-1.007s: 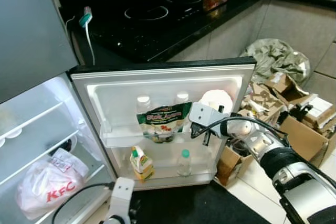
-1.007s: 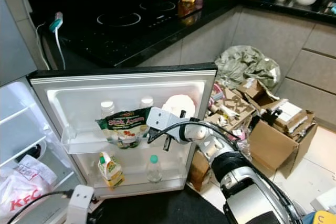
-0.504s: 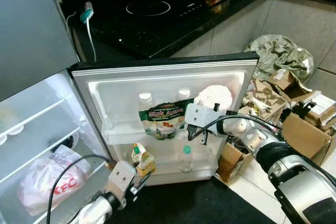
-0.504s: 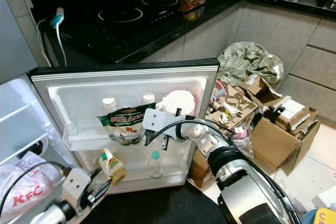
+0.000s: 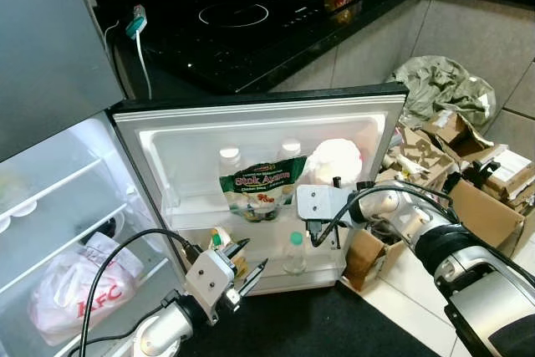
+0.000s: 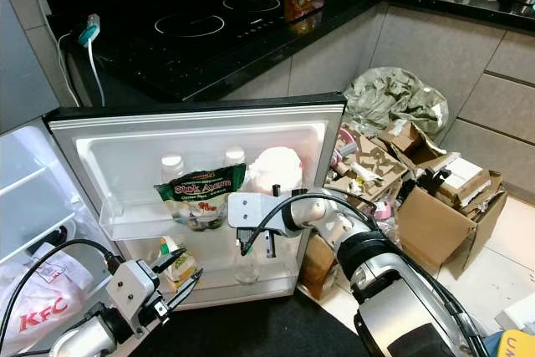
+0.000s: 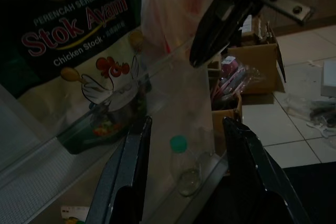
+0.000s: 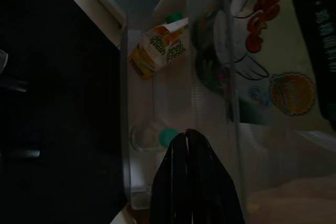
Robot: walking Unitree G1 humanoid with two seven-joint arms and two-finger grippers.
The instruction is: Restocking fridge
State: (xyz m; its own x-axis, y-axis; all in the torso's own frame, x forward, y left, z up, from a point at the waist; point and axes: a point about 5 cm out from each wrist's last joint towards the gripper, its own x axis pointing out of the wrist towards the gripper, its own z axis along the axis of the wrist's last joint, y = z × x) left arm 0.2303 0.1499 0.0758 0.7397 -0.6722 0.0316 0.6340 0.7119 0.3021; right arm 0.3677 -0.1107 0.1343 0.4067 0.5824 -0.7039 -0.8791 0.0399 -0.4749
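The small fridge door hangs open in the middle of the frame, white on the inside. On its upper shelf stands a green and white bag of chicken stock, with two white-capped bottles behind it and a white plastic bag to its right. On the door's bottom shelf stand a yellow juice carton and a clear bottle with a green cap.

The right gripper is just right of that bottle, and its black fingers are pressed tight together with nothing in them. The left gripper is at the lower left, near the juice carton, its fingers spread apart and empty.

Inside the fridge, at the far left, a KFC bag lies on a low shelf. Above the door is a black stove top. Torn cardboard boxes and a crumpled cloth lie on the pale tile floor at the right.
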